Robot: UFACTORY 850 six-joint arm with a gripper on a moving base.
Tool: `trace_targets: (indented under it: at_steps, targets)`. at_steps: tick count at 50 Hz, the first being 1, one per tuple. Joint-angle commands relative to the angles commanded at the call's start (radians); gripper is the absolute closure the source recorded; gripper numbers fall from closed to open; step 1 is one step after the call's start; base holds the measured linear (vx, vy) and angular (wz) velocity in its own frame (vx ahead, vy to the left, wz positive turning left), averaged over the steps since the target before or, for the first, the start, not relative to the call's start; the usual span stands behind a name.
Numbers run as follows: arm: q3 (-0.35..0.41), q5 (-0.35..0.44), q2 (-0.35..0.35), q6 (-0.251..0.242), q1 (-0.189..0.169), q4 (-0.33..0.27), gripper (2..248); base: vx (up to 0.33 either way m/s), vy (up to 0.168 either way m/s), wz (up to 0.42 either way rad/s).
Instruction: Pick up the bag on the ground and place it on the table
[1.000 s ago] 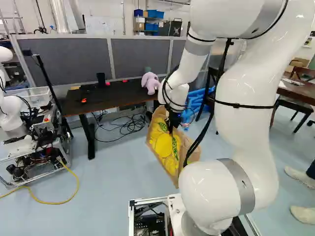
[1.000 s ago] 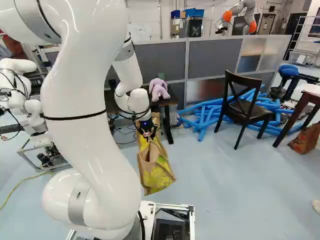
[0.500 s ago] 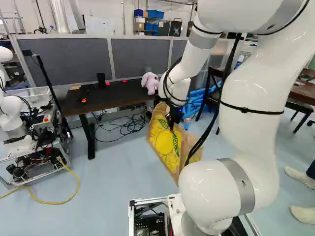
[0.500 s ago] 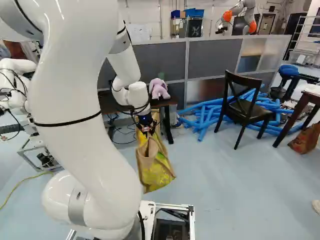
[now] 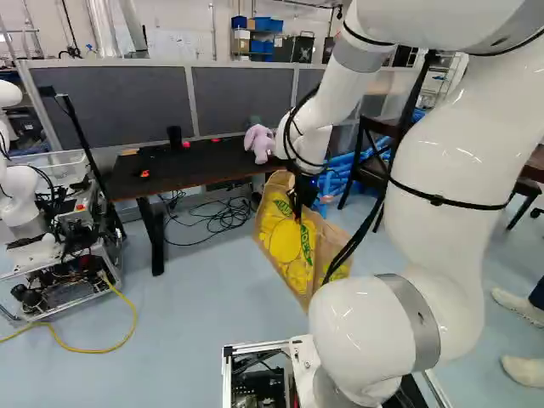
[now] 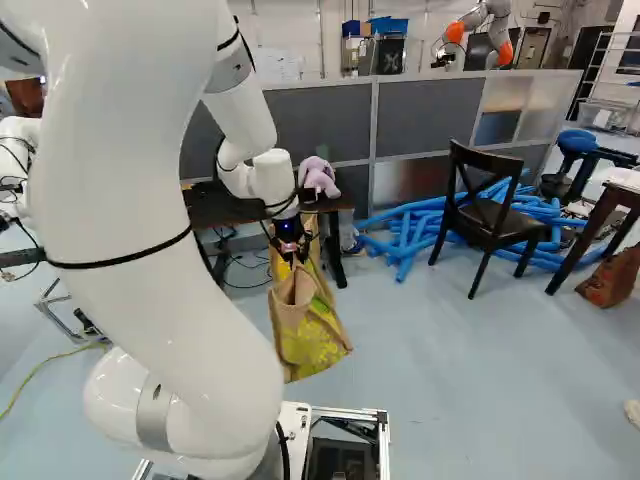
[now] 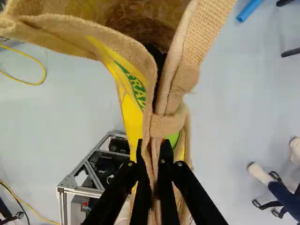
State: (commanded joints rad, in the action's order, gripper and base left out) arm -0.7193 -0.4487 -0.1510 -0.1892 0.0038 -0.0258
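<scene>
Lifting judged to be the step in hand. Tan woven bag with yellow and green print [image 5: 289,246] hangs on the base side of the dark-topped table [image 5: 204,168], near the end bearing the pale purple plush toy [image 5: 259,143]; its lower part is well below the table's top. To do this well: raise until the bag's bottom clears the table's edge, let any swing settle, then move over the table and lower slowly, avoiding the toy. Black two-finger gripper [image 7: 152,152]: narrow gap, fingers pinching folded cloth at the bag's rim from both sides.
</scene>
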Motion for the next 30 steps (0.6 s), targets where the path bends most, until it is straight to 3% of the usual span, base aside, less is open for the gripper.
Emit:
trace_targets:
  at_steps: [30]
  targets:
    - [-0.019,-0.113,0.087,0.0,0.0,0.0,228,0.0,0.0,0.0]
